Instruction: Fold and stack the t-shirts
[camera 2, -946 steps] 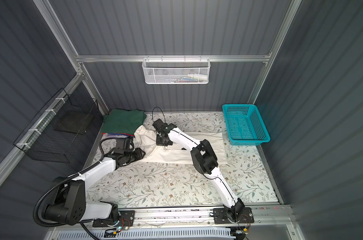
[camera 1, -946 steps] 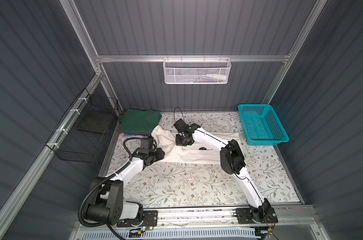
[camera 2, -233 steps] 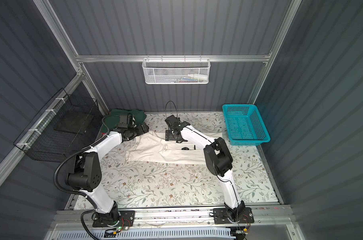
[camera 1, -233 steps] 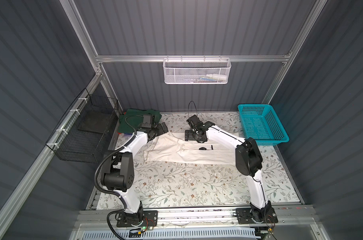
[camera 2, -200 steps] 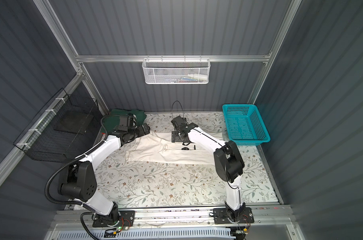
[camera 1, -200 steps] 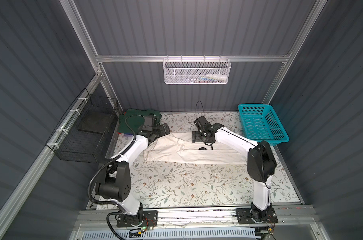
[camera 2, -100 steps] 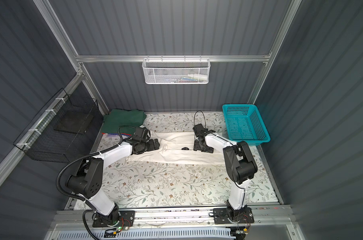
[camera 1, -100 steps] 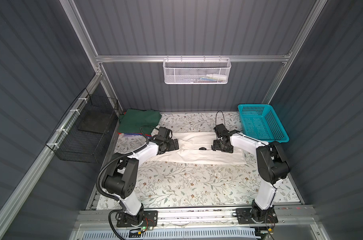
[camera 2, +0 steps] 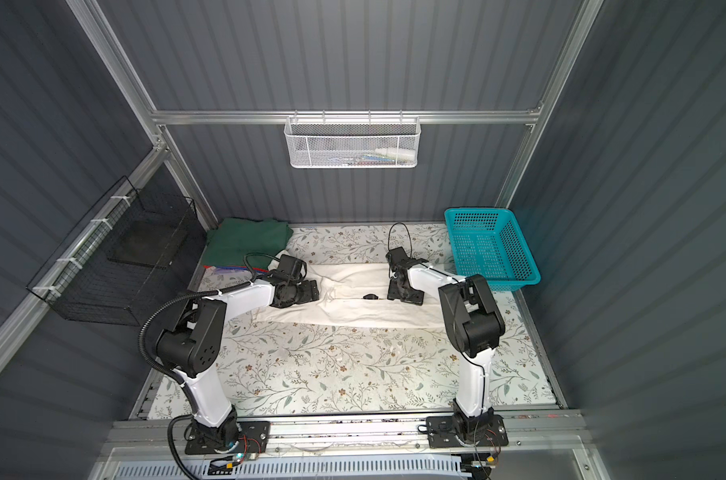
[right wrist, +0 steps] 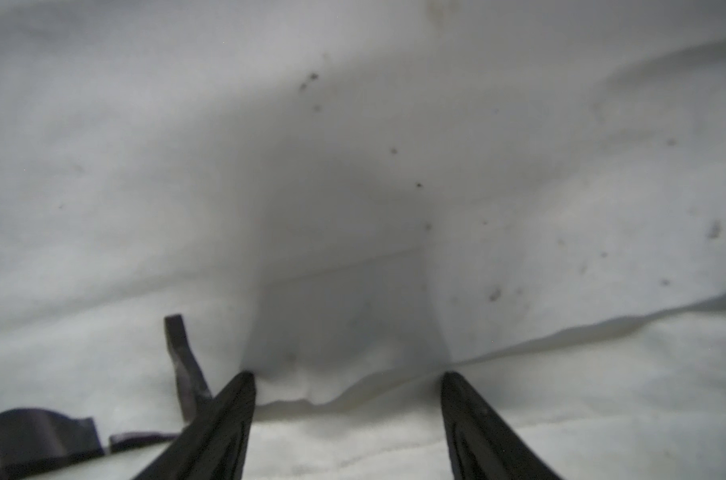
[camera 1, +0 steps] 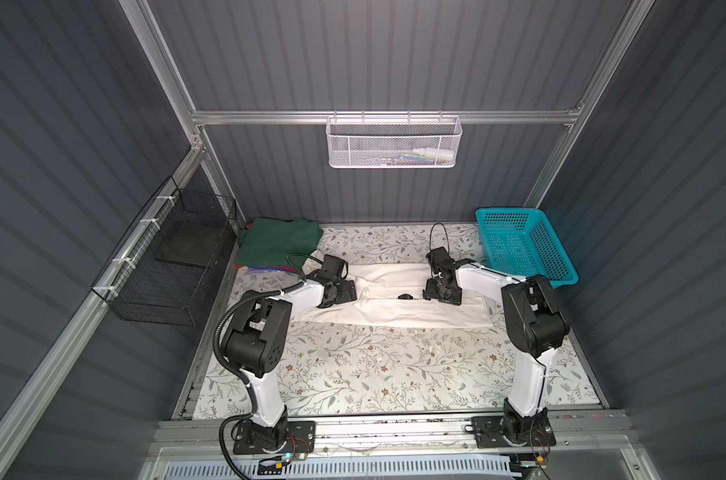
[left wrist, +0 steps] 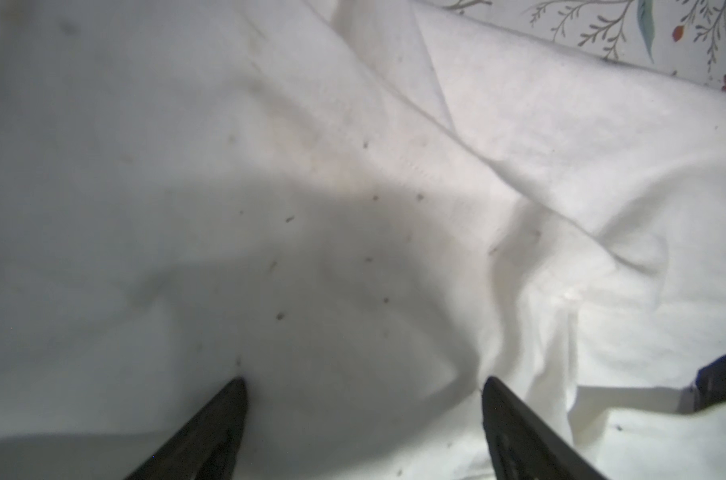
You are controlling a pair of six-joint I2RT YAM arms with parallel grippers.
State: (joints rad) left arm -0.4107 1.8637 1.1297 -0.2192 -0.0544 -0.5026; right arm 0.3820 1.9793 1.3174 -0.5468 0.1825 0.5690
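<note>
White tee (camera 1: 394, 318) lay flat across the far bench. Left end effector (left wrist: 363, 380) was spread, tips at its cloth. Right end effector (right wrist: 346, 374) was spread astride a fold.

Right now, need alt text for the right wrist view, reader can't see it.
The right tool, its two black fingertips spread apart, sits tip-down at a folded edge of a white t-shirt that fills the frame and is flecked with small dark specks. A dark strip lies on the cloth beside one fingertip.

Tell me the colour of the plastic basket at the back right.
The basket is teal, clearest in a top view.
</note>
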